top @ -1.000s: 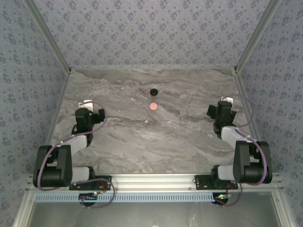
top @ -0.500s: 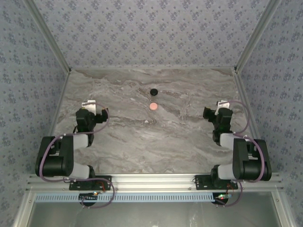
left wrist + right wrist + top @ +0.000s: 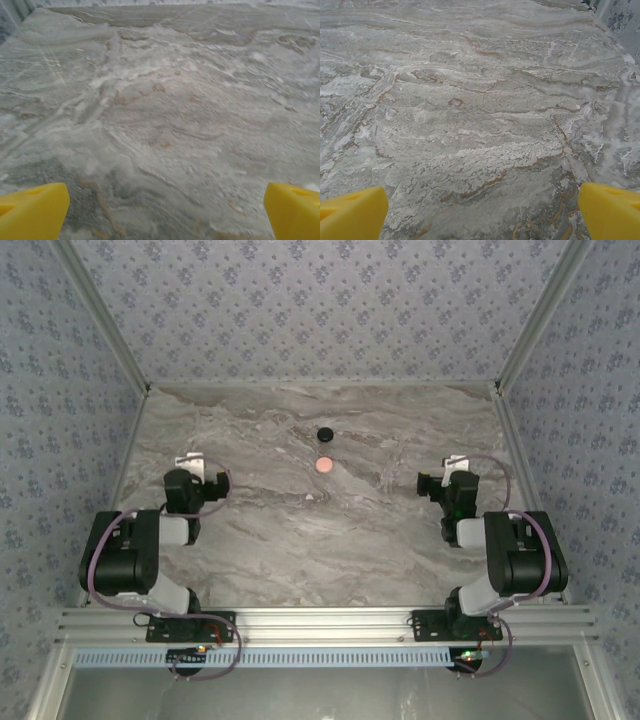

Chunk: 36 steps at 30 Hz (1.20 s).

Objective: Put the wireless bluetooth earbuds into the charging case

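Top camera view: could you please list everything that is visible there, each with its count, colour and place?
table: one, grey marble pattern, under everything
walls: three, blue-grey with small flowers, around the table
case: one, pink, round, middle of the table
puck: one, black, just beyond the case, apart from it
rail: one, silver, near edge
left arm: one, black and grey, near left
right arm: one, black and grey, near right
left gripper: one, yellow tips, open, over bare table
right gripper: one, yellow tips, open, over bare table
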Each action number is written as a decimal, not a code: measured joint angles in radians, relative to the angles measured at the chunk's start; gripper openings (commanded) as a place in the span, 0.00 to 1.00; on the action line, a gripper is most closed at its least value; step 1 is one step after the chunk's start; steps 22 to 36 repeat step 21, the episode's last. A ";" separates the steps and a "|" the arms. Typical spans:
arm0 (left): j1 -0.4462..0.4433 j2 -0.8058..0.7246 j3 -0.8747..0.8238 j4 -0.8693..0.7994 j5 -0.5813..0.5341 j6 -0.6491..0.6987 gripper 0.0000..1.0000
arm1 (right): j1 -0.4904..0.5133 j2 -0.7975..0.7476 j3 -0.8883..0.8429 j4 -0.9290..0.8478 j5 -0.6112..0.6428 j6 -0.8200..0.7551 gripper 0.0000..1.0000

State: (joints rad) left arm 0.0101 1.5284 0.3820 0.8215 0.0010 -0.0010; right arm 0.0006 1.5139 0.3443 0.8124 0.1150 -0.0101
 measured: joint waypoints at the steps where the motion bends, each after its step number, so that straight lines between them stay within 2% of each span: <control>1: 0.004 0.000 0.009 0.000 -0.008 -0.004 0.99 | -0.001 0.000 0.004 0.000 0.000 0.000 1.00; 16: 0.008 0.000 0.017 -0.016 -0.030 -0.011 0.99 | -0.031 0.000 0.025 -0.022 -0.086 -0.003 1.00; 36: 0.008 0.000 0.017 -0.017 -0.032 -0.011 0.99 | -0.031 0.000 0.026 -0.023 -0.093 -0.003 1.00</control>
